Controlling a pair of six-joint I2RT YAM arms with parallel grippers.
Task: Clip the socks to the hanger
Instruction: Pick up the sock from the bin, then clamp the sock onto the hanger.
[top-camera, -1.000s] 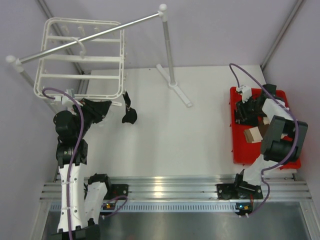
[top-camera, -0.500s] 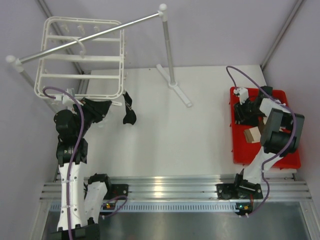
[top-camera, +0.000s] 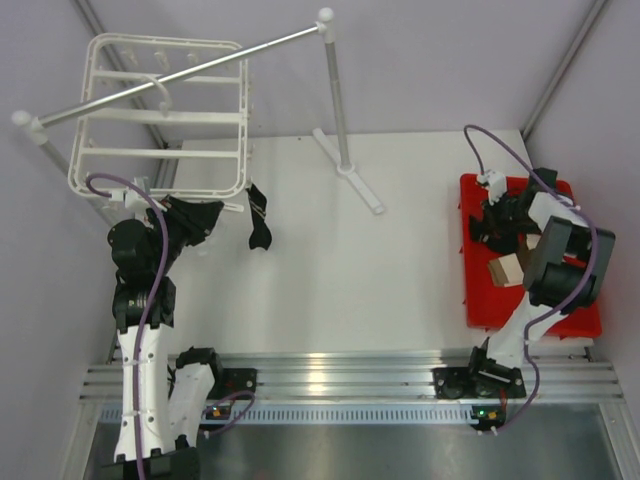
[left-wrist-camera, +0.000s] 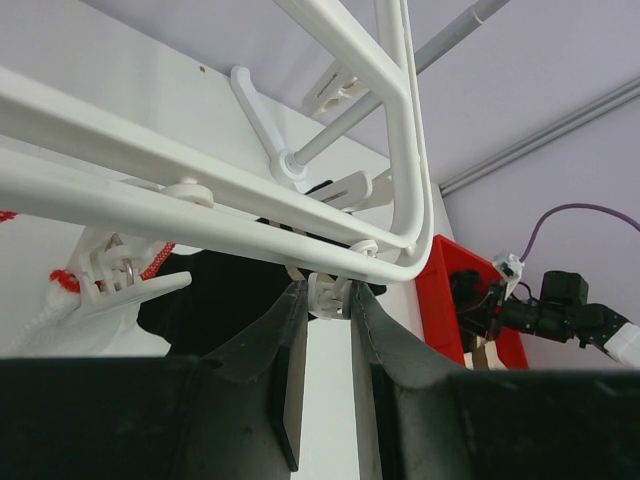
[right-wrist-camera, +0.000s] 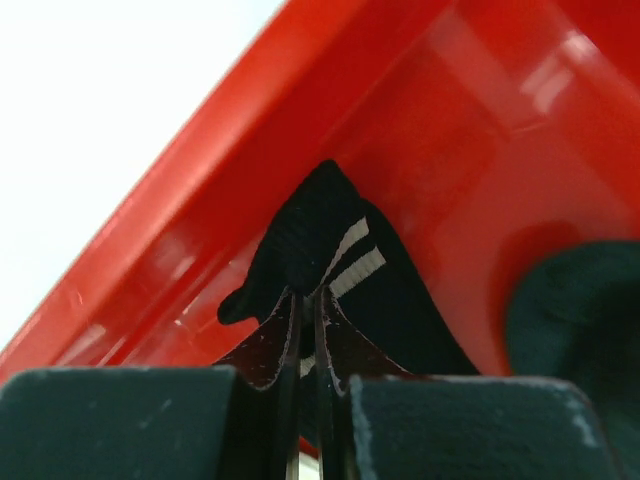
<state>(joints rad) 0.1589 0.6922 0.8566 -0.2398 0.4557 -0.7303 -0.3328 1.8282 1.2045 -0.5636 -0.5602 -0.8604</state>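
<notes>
White table (top-camera: 330, 260), lilac walls behind. You have on it:
- One large white plastic rectangular drying hanger (top-camera: 160, 117), hooked on a grey metal rail (top-camera: 190, 68), far left.
- One limp black sock (top-camera: 259, 228), dangling below the hanger's near right corner.
- Your left gripper (left-wrist-camera: 325, 290), at that corner, clamped on a small white plastic clip (left-wrist-camera: 322, 297).
- One red plastic tray (right-wrist-camera: 450, 120), right side.
- Your right gripper (right-wrist-camera: 305, 305), inside the tray, pinching a black white-striped sock (right-wrist-camera: 330, 250).

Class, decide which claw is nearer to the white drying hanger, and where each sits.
Left. The left claw is under a corner of the hanger, closed around a clip; the right claw is across the table in the red bin, pinching a sock.
</notes>
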